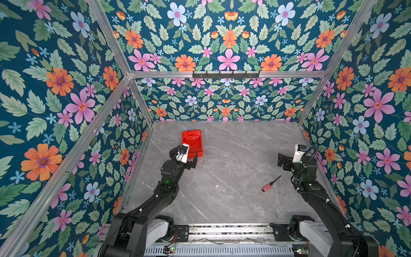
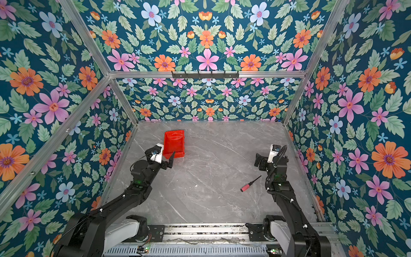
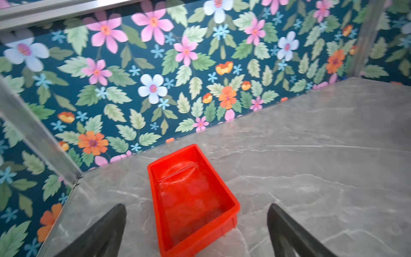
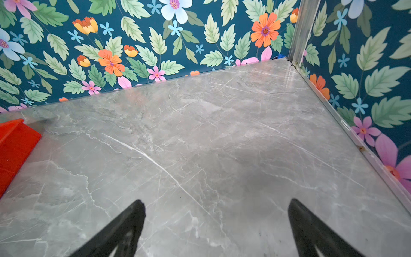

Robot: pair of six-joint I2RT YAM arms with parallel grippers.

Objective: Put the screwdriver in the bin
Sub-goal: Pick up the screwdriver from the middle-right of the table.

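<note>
The screwdriver [image 1: 270, 184] [image 2: 250, 184], with a pinkish-red handle and thin dark shaft, lies flat on the grey marble table at the right in both top views. Neither wrist view shows it. The bin [image 1: 192, 142] [image 2: 174, 142] is bright red, empty, and sits at the back left. My left gripper [image 1: 189, 154] [image 3: 196, 207] is open at the bin's [image 3: 191, 195] near end, its fingers wider than the bin and apart from it. My right gripper [image 1: 287, 156] [image 4: 216, 202] is open over bare table, farther back than the screwdriver, and holds nothing. The bin's corner [image 4: 13, 151] shows in the right wrist view.
Floral walls with aluminium frame posts close in the table on the left, back and right. A black hook rail [image 1: 225, 74] hangs high on the back wall. The arms' mounting rail [image 1: 229, 231] runs along the front edge.
</note>
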